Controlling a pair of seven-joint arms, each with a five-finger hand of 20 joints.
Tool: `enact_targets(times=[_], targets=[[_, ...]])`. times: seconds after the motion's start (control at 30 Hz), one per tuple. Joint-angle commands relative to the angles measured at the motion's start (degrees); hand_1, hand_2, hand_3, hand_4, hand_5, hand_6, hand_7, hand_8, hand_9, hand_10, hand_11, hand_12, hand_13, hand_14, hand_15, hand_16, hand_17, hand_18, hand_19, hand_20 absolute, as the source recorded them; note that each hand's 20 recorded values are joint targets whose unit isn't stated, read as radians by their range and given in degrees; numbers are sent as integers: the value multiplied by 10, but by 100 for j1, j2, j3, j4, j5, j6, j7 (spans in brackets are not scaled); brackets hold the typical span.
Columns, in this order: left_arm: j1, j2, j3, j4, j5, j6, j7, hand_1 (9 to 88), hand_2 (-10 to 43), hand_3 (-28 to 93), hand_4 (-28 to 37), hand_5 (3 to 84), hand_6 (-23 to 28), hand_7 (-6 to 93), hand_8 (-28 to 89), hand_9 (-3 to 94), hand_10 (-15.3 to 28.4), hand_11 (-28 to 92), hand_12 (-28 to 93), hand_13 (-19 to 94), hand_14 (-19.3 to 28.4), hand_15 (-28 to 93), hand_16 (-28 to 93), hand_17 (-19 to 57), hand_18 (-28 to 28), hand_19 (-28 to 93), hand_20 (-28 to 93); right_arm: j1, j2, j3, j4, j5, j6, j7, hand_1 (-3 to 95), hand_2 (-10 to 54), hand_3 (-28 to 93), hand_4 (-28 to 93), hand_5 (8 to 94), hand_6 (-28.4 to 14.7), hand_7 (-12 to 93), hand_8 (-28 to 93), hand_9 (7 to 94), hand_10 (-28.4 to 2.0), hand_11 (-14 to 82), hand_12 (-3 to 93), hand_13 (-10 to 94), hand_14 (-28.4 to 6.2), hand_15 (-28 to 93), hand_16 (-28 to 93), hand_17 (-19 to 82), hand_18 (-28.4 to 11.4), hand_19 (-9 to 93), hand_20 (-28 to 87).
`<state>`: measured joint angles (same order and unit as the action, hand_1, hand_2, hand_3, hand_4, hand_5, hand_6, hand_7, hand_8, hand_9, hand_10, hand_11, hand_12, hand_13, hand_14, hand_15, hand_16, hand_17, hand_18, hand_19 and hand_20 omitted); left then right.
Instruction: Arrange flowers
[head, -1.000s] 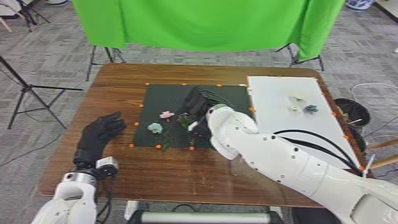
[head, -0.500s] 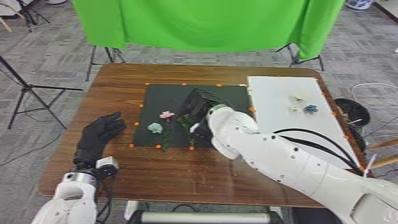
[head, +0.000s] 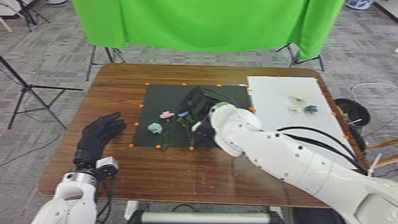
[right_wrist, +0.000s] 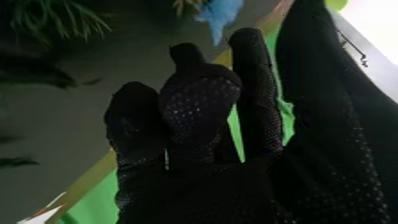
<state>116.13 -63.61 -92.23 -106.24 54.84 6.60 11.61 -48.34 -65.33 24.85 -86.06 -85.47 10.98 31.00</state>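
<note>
In the head view, the robot's right hand (head: 197, 99) is over the dark mat (head: 167, 94), just beside the blue flower (head: 184, 114). The pink flower (head: 167, 115) and pale blue flower (head: 155, 128) are close by, so a careless sweep of that glove could knock all three askew. The left hand (head: 102, 127) lies loose and empty off the mat.

The right wrist view adds finger detail: they look partly curled, with nothing visibly gripped. It also brings out feathery greenery (right_wrist: 58, 17), which I'd guess could snag as the hand withdraws.
</note>
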Motion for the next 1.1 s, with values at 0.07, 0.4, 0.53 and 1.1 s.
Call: enact_targets(times=[0.07, 0.4, 0.53, 1.1], targets=[[227, -48, 78, 116, 1, -80, -246, 199, -47, 679, -283, 505, 11, 171, -65, 486, 132, 188, 146, 407, 165, 209, 11, 106, 124, 86, 215, 114, 486, 430, -584, -109, -90, -104, 382, -95, 720, -168, 555, 62, 160, -114, 536, -170, 75, 166, 846, -26, 645, 299, 599, -129, 932, 519], [323, -53, -1, 72, -17, -62, -258, 199, -48, 678, -283, 504, 10, 171, -65, 487, 131, 187, 146, 407, 165, 207, 11, 106, 124, 86, 214, -1034, 1654, 2169, -1814, -195, 260, -168, 356, -95, 710, -161, 540, 52, 153, -111, 547, -172, 74, 169, 849, -27, 644, 292, 601, -130, 932, 512], [313, -52, -2, 57, -7, -66, -209, 199, -47, 677, -283, 505, 10, 171, -66, 487, 131, 188, 146, 408, 166, 208, 11, 106, 124, 85, 214, -1639, 1962, 2872, -1978, -171, 347, -100, 350, -95, 708, -159, 529, 43, 142, -105, 550, -172, 74, 168, 852, -27, 643, 292, 603, -131, 932, 513], [350, -104, 32, 41, 4, -73, -151, 199, -45, 673, -283, 505, 11, 171, -66, 486, 132, 188, 146, 408, 164, 208, 11, 106, 125, 86, 215, -2880, 2390, 3998, -1776, -871, 330, 251, 342, -95, 690, -152, 523, 32, 135, -92, 557, -172, 79, 169, 851, -32, 645, 291, 601, -138, 932, 520]])
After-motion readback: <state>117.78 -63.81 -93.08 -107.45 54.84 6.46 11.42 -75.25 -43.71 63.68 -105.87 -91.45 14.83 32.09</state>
